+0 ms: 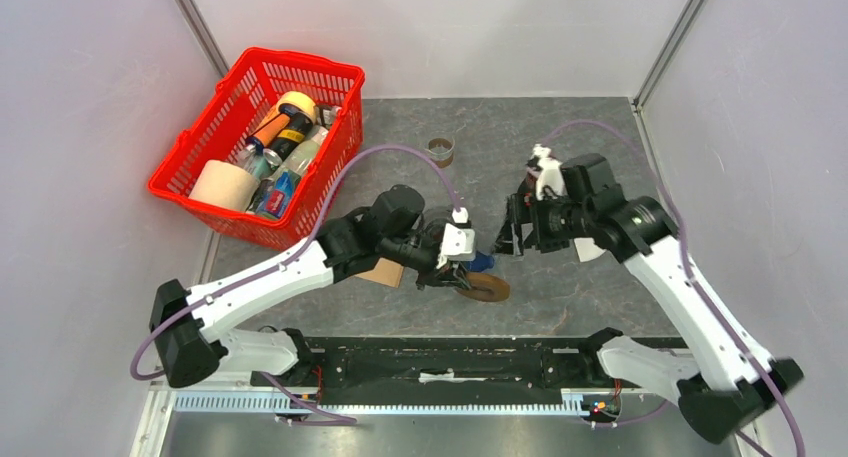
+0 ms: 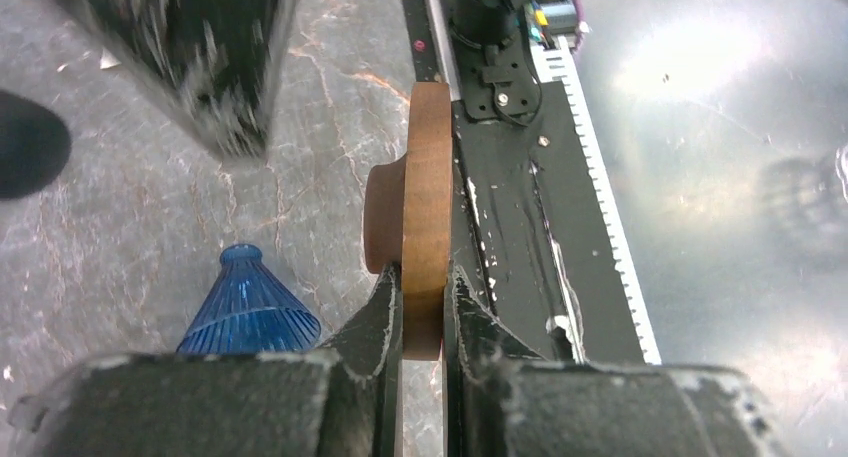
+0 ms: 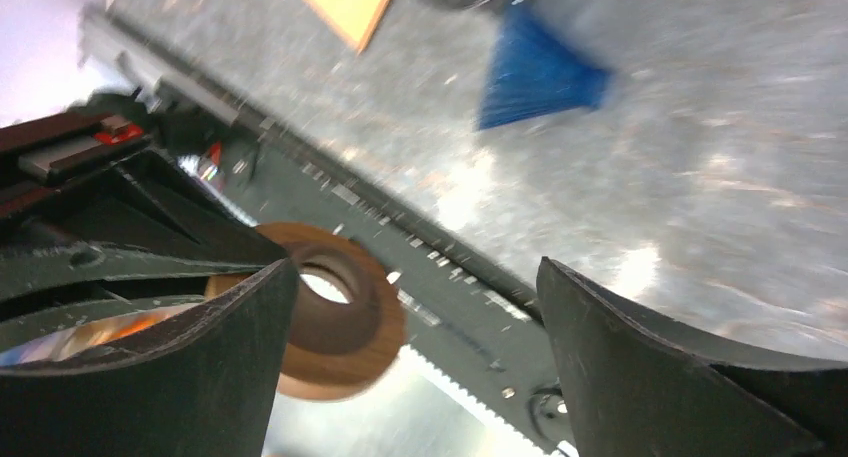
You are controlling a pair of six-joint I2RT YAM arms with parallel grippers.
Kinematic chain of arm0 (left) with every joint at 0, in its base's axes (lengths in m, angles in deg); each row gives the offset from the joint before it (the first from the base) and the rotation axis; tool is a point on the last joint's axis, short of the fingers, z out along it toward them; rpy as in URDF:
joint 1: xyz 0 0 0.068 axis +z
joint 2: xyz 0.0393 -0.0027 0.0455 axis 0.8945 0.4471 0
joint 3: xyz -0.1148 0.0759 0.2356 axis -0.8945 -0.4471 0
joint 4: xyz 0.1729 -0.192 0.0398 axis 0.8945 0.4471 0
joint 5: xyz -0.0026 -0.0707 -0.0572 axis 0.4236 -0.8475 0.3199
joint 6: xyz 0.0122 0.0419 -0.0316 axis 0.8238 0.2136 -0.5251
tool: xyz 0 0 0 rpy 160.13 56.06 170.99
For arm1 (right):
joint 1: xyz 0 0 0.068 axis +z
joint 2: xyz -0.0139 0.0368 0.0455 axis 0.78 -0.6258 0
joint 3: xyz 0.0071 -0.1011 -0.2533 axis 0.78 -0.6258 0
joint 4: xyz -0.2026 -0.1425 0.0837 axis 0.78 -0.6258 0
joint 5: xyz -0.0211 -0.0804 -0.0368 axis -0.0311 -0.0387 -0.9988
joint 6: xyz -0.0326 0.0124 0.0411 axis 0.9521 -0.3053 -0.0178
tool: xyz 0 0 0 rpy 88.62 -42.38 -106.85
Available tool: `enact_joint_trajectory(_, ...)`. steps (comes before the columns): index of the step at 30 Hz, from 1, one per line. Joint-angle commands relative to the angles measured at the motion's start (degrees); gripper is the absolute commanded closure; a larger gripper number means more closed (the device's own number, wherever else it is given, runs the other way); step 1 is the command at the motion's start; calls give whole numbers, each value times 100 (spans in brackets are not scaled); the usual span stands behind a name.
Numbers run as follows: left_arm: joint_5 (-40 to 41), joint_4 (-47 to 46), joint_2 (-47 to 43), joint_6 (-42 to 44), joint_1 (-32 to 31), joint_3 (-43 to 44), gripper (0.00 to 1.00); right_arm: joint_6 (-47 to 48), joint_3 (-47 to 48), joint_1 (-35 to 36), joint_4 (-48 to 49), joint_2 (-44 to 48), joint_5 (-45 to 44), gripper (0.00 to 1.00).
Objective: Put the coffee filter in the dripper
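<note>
The coffee filter (image 1: pixel 382 274), which I take to be the flat white paper, lies on the table (image 1: pixel 600 142) partly under the right arm and is not yet in anything. Near it, the blue ribbed dripper cone (image 2: pixel 248 312) appears to lie on its side, so nothing could be seated in it as it is. The wooden ring (image 2: pixel 425 177), likely the cone's collar, is apart from the cone and held on edge, with the fingers (image 2: pixel 375 327) of the left gripper (image 2: pixel 423 282) clenched on its rim. The right gripper (image 3: pixel 415 277) hovers close by, its fingers spread wide and grasping nothing. To do this well, I would set the ring flat first and stand the cone upright in it with the free right arm. Only then fetch the filter, pinching one edge lightly so the paper does not crumple, and lower it point-down into the cone.
</note>
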State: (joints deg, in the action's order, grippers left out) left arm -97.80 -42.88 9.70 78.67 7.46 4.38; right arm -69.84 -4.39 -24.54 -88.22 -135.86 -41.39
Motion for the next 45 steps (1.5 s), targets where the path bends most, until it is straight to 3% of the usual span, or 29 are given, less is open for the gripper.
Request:
enact_joint_trajectory(1,930,-1509,-613,-1842,-17,-550,98,-497,249,-28,-101,702,-2444,3)
enact_joint_trajectory(4,1988,-2086,-865,-2997,-18,-886,98,-726,85,-29,237,1147,-2726,3)
enact_joint_trajectory(7,3367,-2085,-979,-4319,-18,-932,98,-942,-308,-28,815,1541,-2731,3)
enact_joint_trajectory(12,4398,-2109,-1078,-5531,-8,-992,98,-1528,-978,-52,1652,1864,-2645,3)
enact_joint_trajectory(19,4539,-2983,-1668,-6588,-9,-1538,98,-2298,-1735,-163,3081,1996,-1588,3)
enact_joint_trajectory(24,4172,-3993,-1957,-7320,-9,-2008,98,-2849,-2164,-179,4247,1875,-522,4)
enact_joint_trajectory(28,4172,-4259,-1982,-7624,-9,-2093,98,-3440,-2521,-182,5509,1646,373,8)
enact_joint_trajectory(32,4172,-4341,-1910,-7634,-8,-2063,98,-3753,-2594,-176,6113,1422,748,16)
enact_joint_trajectory(39,4127,-4440,-1834,-7757,-9,-2083,98,-4365,-2762,-181,7085,1137,1219,44)
enact_joint_trajectory(43,4270,-4339,-1828,-7746,-3,-2051,98,-4498,-2756,-179,7257,1151,1277,76)
enact_joint_trajectory(44,4320,-4245,-1820,-7707,-9,-2017,95,-4472,-2718,-182,7172,1162,1248,81)
enact_joint_trajectory(45,4422,-4102,-1832,-7671,-2,-1973,86,-4382,-2614,-184,6867,1166,1179,87)
